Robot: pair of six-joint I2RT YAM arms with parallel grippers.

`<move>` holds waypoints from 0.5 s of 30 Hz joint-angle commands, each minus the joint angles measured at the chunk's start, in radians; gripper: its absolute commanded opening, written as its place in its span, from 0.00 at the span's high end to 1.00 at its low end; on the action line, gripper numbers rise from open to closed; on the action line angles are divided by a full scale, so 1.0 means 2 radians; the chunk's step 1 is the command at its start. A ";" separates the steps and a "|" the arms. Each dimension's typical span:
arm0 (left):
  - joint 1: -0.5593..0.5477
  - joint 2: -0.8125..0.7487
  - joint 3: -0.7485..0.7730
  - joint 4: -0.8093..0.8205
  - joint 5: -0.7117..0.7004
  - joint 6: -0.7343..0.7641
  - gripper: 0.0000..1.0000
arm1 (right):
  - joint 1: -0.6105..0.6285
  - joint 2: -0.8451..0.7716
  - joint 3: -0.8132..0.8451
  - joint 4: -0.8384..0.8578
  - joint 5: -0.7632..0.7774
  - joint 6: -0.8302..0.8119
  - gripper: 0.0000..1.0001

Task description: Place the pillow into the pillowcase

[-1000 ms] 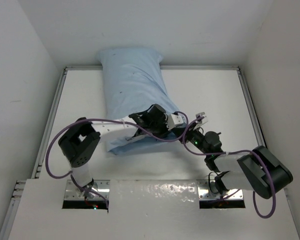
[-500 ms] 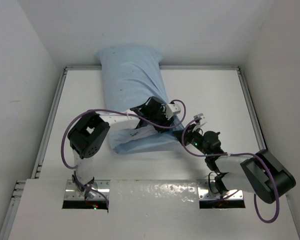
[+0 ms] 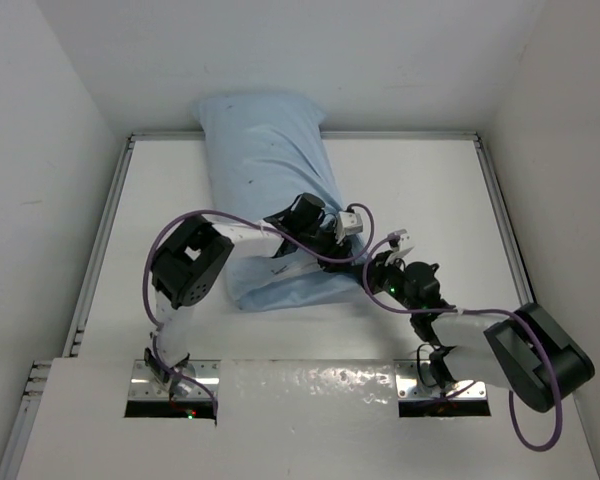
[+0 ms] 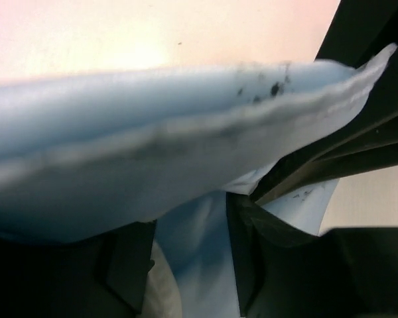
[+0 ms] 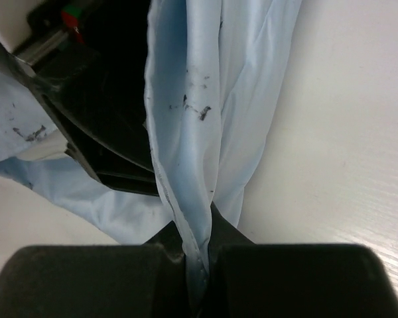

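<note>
Light blue pillowcase [image 3: 265,165], plumply filled, is laid on the white tabletop [image 3: 430,190] from the far wall toward near centre. Its near hem is pinched by the right end effector [image 5: 198,255]. The left end effector [image 4: 186,265] is seen parted, with cloth loose between its jaws.

Overhead view, both wrists close on pillowcase [image 5: 186,99]

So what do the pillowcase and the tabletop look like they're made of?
Pillowcase: thin woven cloth, probably cotton or a blend. It is light blue and matte with a slight sheen, gathers into soft narrow folds and has a hemmed edge. Tabletop: hard, white and smooth, with faint grain lines, likely painted wood or laminate.
</note>
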 commanded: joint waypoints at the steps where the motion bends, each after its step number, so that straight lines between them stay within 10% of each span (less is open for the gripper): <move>1: 0.004 0.036 0.017 0.081 0.092 -0.037 0.60 | 0.004 -0.030 -0.026 -0.037 0.006 -0.002 1.00; 5: -0.001 0.055 0.028 0.107 0.082 -0.086 0.98 | 0.009 -0.060 -0.023 -0.090 0.032 -0.009 1.00; 14: 0.002 -0.095 -0.028 -0.051 -0.125 0.021 1.00 | 0.005 -0.122 0.101 -0.406 0.214 -0.063 1.00; 15: 0.001 -0.114 -0.036 -0.062 -0.142 0.041 1.00 | 0.004 -0.116 0.112 -0.421 0.218 -0.067 0.87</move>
